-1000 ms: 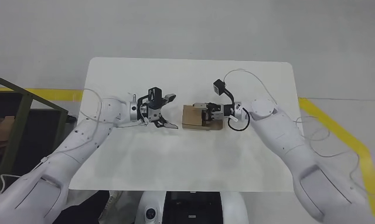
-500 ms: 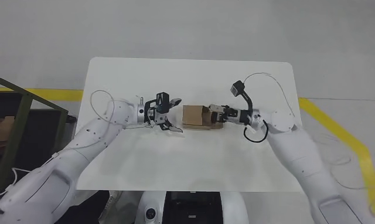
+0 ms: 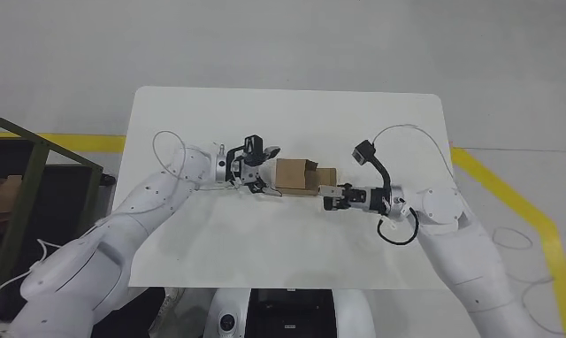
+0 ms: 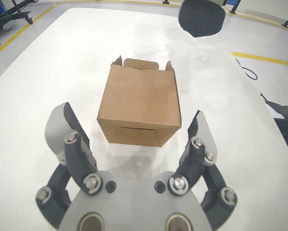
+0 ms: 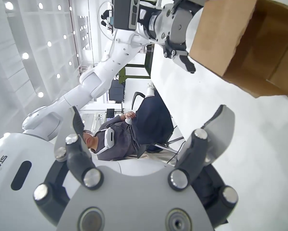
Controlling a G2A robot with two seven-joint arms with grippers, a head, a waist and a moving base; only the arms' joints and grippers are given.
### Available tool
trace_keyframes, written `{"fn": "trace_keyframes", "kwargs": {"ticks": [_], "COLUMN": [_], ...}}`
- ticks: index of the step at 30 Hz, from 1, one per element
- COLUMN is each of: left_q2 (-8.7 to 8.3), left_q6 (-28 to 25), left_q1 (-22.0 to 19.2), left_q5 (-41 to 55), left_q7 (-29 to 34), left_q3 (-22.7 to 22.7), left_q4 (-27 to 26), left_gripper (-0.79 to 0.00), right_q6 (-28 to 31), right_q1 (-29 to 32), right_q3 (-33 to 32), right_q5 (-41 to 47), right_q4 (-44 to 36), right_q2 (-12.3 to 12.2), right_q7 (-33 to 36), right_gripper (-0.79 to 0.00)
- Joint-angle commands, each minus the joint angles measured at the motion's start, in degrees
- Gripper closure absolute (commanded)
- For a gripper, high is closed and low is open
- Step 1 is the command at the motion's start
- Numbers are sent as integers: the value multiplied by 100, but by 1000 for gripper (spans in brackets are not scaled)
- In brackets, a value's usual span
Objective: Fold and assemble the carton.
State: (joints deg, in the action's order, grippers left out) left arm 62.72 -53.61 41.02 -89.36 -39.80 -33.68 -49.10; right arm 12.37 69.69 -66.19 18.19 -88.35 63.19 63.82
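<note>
The brown carton (image 3: 296,175) lies on its side at the middle of the white table (image 3: 177,117). Its tucked, closed end faces left and its open end, flaps sticking out, faces right. The left gripper (image 3: 271,171) sits just beside that closed end, spread wide with one finger on the far side and one on the near side, a gap at each, gripping nothing. The right gripper (image 3: 325,200) is just beside the carton's near right corner, likewise spread open and empty.
</note>
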Motion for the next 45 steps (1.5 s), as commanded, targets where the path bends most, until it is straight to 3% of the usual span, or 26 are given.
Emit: {"fn": "trace_keyframes", "kwargs": {"ticks": [1, 10, 13, 14, 15, 19, 20, 45], "left_q2": [33, 155, 196, 213, 223, 259, 267, 335], "left_q6": [23, 73, 73, 62, 55, 49, 48, 53], "left_q1": [-30, -126, -153, -161, -171, -202, -207, -228], "left_q5": [-74, -273, -321, -336, -354, -397, -404, -536], "left_q7": [-68, -279, -321, -342, -353, -406, -416, -548], "left_q3": [41, 172, 213, 229, 241, 266, 270, 242], "left_q4": [86, 314, 356, 372, 385, 458, 478, 599], "left_gripper": [-785, -785, -785, -785, -785, -785, -773, -656], "right_q6": [-18, -326, -450, -508, -542, -765, -820, -1662], "right_q1": [29, 26, -38, -76, -106, -222, -251, -793], "right_q3": [2, 95, 163, 207, 247, 399, 439, 979], "right_q5": [29, 70, 106, 70, 42, -91, -131, -512], "right_q4": [-9, 195, 362, 425, 464, 639, 682, 1444], "right_q2": [-10, -21, -8, -3, 2, 20, 25, 188], "right_q7": [67, 94, 53, 52, 65, 49, 38, -847], "right_gripper": [-785, -785, -693, -465, -348, -40, 0, 0]}}
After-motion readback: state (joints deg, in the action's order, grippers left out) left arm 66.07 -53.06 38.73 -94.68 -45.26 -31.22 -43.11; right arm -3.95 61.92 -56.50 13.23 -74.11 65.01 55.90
